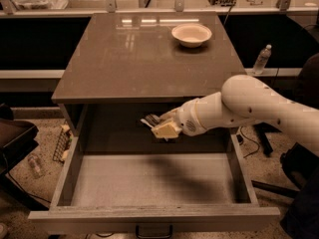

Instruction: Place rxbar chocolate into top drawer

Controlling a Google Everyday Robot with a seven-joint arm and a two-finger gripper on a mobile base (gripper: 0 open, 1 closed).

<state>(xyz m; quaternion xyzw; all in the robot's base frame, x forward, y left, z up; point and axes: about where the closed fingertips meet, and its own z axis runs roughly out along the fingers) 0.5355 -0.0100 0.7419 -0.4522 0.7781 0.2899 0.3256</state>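
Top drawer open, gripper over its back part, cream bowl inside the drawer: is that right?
Wrong on the bowl: the camera view shows it on the cabinet top. The top drawer is open, with the gripper over its back part.
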